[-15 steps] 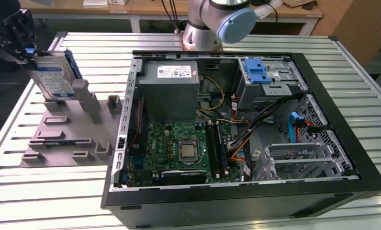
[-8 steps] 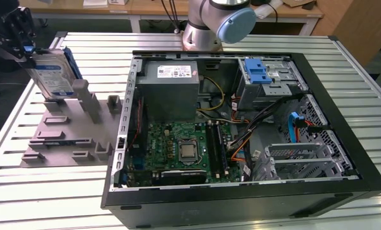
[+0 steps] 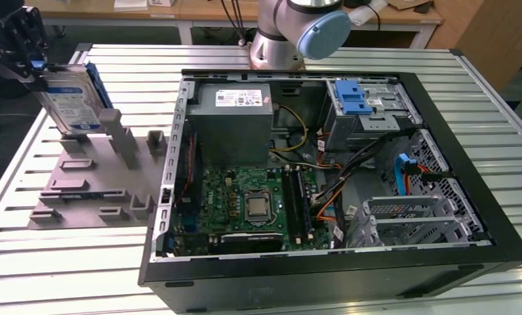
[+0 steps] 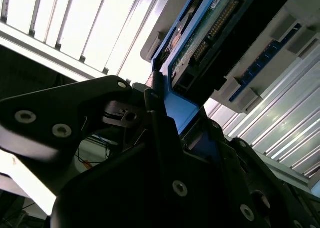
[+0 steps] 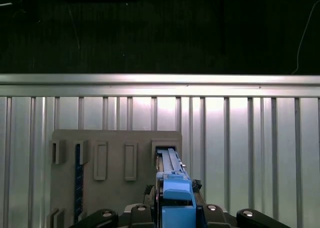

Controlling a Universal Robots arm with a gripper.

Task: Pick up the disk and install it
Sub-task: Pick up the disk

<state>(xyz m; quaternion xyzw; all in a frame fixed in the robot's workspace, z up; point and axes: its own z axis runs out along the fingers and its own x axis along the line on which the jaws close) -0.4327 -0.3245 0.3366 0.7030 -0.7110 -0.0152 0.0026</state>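
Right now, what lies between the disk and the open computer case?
In the exterior view, grey upright posts of the holder tray and a strip of slatted table lie between the disk and the computer case.

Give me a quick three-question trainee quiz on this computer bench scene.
1. True or false: the disk already sits inside the case.
2. What does the hand grip? A) a cable B) the disk C) a fan
3. Fill in: the disk stands ___ at the grey holder.
Key: 1 false; 2 B; 3 upright.
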